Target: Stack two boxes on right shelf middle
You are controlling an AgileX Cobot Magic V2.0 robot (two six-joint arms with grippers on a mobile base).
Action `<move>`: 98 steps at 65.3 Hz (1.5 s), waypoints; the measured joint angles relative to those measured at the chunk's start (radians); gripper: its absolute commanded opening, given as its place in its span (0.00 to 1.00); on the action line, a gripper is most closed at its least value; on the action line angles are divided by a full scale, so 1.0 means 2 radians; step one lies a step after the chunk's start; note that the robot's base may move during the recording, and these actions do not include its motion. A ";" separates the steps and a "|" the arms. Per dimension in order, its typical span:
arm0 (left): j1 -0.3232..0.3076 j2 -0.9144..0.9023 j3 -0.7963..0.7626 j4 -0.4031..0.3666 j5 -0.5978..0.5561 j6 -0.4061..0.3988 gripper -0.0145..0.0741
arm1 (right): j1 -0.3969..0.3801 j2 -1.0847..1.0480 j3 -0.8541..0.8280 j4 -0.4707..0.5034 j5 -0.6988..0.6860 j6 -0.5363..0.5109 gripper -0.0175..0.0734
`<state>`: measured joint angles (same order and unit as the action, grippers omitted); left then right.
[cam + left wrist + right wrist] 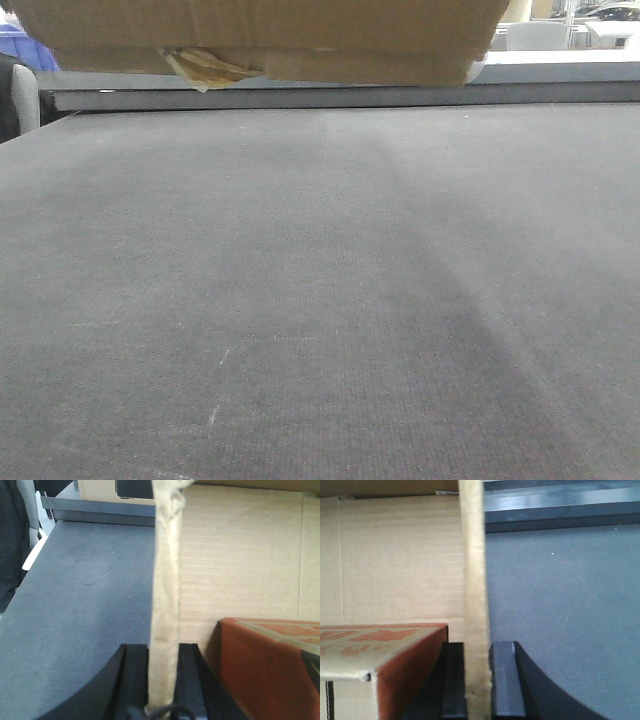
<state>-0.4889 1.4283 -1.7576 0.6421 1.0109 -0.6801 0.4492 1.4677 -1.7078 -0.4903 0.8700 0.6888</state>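
A tan cardboard box [260, 35] hangs at the top of the front view, its bottom edge clear of the dark tabletop [320, 300], with a crumpled yellowish tape scrap [205, 68]. My left gripper [164, 647] is shut on the box's left wall [165, 580], one finger on each side. My right gripper [477, 645] is shut on the box's right wall [472, 555] in the same way. The box is open-topped; an orange-red carton [270, 665] lies inside and also shows in the right wrist view [380, 650]. A second tan box and the shelf's uprights are out of view.
A shiny metal strip [100, 515] runs along the far end of the tabletop and also shows in the right wrist view [560, 502]. A blue bin [25, 45] stands at the far left. A dark-clothed figure [15, 540] is beside the table's left edge.
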 measured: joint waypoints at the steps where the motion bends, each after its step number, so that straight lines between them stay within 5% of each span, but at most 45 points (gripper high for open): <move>1: 0.000 0.000 0.000 0.000 0.000 0.000 0.04 | 0.000 0.000 0.000 0.000 0.000 0.000 0.02; 98: 0.000 -0.002 -0.001 0.014 0.003 -0.001 0.04 | 0.001 0.008 -0.002 0.000 -0.022 0.000 0.02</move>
<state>-0.4889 1.4244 -1.7591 0.6693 1.0175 -0.6821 0.4512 1.4836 -1.7117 -0.4903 0.8251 0.6894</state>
